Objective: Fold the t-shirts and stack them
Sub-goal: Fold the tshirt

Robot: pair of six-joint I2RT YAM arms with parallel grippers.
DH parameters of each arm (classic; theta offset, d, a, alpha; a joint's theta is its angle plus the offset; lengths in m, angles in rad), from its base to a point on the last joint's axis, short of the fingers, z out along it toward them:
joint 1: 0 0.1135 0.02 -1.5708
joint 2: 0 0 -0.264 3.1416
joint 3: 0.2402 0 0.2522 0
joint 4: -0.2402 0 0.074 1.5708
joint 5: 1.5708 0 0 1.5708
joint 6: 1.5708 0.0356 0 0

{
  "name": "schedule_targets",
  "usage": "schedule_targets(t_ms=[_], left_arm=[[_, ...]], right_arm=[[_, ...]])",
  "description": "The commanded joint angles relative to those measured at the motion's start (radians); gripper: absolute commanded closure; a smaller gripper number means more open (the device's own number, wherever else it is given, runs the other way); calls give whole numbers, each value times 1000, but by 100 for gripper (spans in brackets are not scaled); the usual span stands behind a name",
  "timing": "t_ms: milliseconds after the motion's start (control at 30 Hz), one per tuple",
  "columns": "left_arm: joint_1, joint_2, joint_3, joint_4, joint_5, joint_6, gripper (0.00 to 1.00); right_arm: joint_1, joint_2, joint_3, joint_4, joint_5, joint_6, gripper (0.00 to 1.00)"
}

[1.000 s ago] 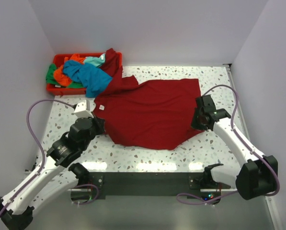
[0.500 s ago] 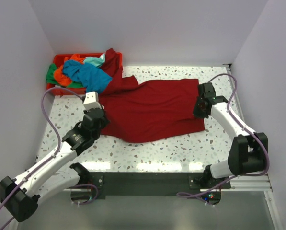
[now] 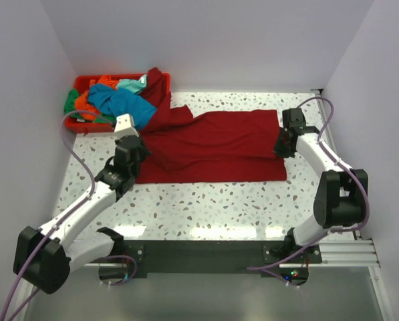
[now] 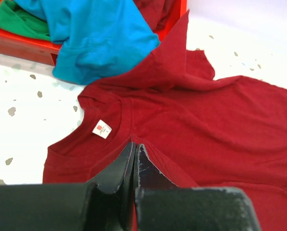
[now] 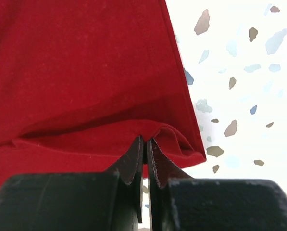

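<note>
A large dark red t-shirt [image 3: 212,147] lies across the table, doubled lengthwise into a long band, one sleeve trailing up onto the bin. My left gripper [image 3: 134,152] is shut on its hemmed edge beside the collar, where a white label [image 4: 102,128] shows. In the left wrist view the left gripper [image 4: 135,144] pinches that red edge. My right gripper [image 3: 281,143] is shut on the shirt's right end. In the right wrist view the right gripper [image 5: 145,140] holds a folded lip of red cloth [image 5: 85,72]. A teal t-shirt [image 3: 122,103], an orange one [image 3: 85,105] and a green one [image 3: 70,103] lie heaped in the bin.
The red plastic bin [image 3: 75,124] stands at the far left corner against the wall. The teal t-shirt [image 4: 100,38] spills over the bin's rim [image 4: 18,44] onto the red shirt's sleeve. White speckled table [image 3: 212,207] shows between the shirt and the arm bases. Walls close in on three sides.
Both grippers have carried the red shirt's near edge away from the arm bases toward the far side. The shirt has gone from spread wide to a narrower doubled band.
</note>
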Motion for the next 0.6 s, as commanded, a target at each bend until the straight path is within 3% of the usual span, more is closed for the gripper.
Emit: schedule_targets(t_ms=[0, 567], left_arm=[[17, 66, 56, 120, 24, 47, 100], [126, 231, 80, 220, 70, 63, 100]], right_arm=[[-13, 44, 52, 36, -1, -22, 100], [-42, 176, 145, 28, 14, -38, 100]])
